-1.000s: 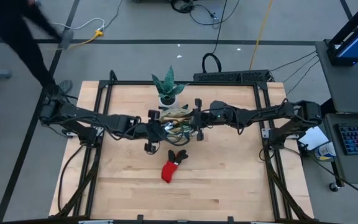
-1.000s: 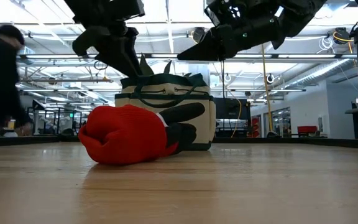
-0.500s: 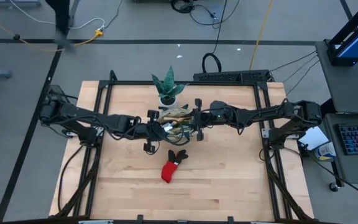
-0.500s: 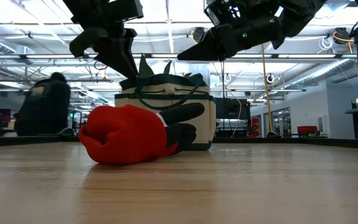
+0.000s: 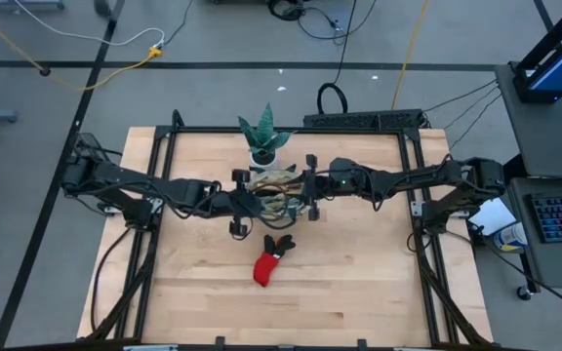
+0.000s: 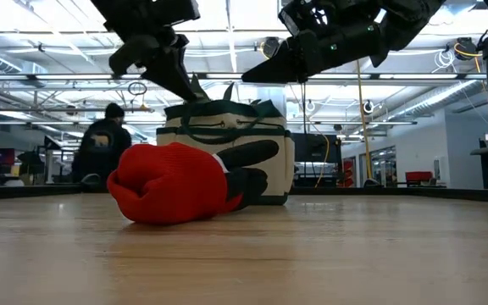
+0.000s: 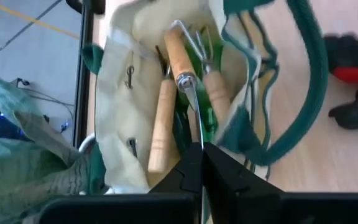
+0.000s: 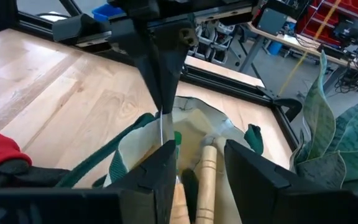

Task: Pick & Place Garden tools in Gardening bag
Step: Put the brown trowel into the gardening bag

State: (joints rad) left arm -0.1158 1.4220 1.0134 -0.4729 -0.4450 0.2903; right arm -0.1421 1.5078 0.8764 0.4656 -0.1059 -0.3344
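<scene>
The beige gardening bag (image 5: 279,185) with green trim stands open at mid-table; wooden-handled garden tools (image 7: 159,124) lie inside it. My left gripper (image 7: 202,163) slants down over the bag's mouth from the table's left, shut on one tool's thin metal end. My right gripper (image 8: 201,174) stands open and nearly level over the bag's right side (image 6: 248,78); whether it touches the bag, I cannot tell. The red-and-black glove (image 5: 267,263) lies flat on the table near the bag's front. My left gripper pinches the thin metal part (image 7: 196,121) of a wooden-handled tool between its two fingertips (image 8: 163,102). The fingers slant down from the table's left, in line with the metal. The tool hangs below them, its wooden handle (image 7: 178,53) down in the bag's mouth among the other tools.
A green spiky plant in a white pot (image 5: 264,138) stands just behind the bag. Bare wooden tabletop (image 5: 340,283) stretches in front of the glove and to both sides. A person (image 6: 100,148) stands in the room beyond the table.
My left gripper has shut its fingers above the bag's mouth, closing on the thin metal of the tool. Both arms, the bag and the glove have kept their places. A person has walked across the room behind the table.
</scene>
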